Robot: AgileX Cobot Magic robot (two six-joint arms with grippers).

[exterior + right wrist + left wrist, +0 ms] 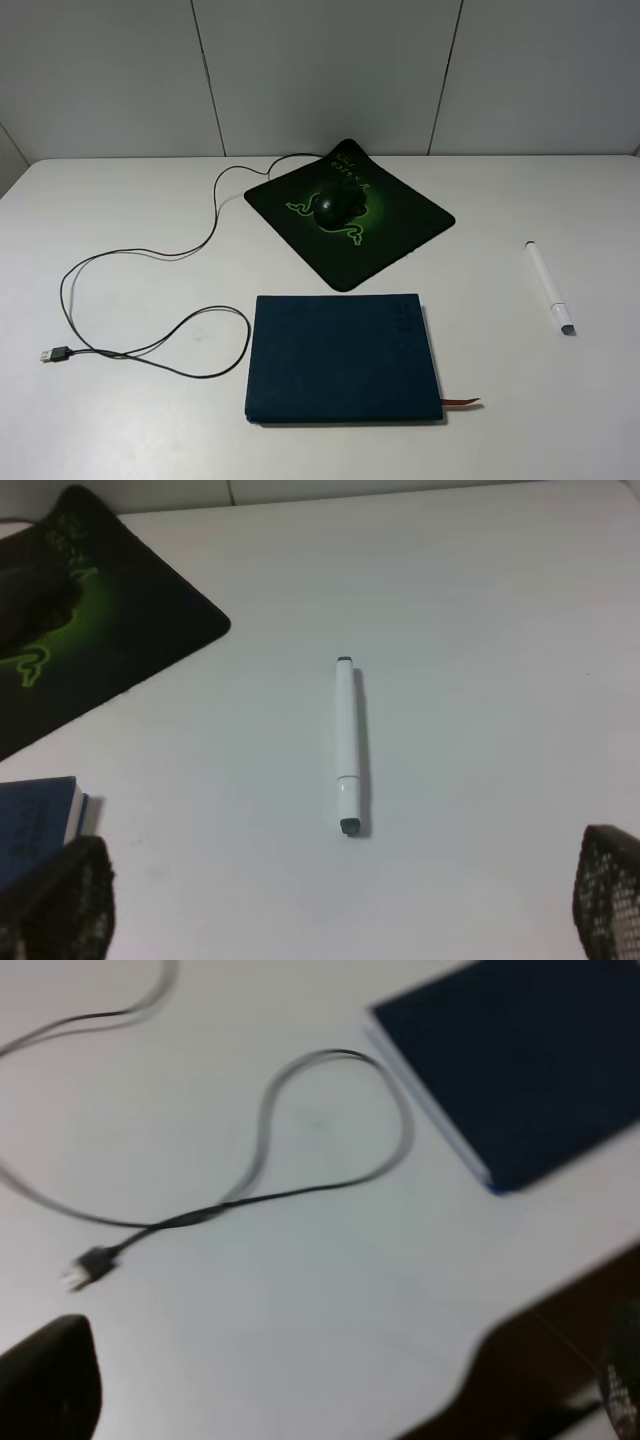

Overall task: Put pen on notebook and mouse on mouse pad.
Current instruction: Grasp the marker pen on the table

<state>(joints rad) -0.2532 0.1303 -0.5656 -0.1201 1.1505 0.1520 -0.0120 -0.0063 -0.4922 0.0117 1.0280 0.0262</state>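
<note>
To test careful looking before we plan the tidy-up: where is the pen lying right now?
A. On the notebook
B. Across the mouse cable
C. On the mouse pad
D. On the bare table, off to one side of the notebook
D: the pen lies alone on the white table, clear of the notebook and the mouse pad.
</note>
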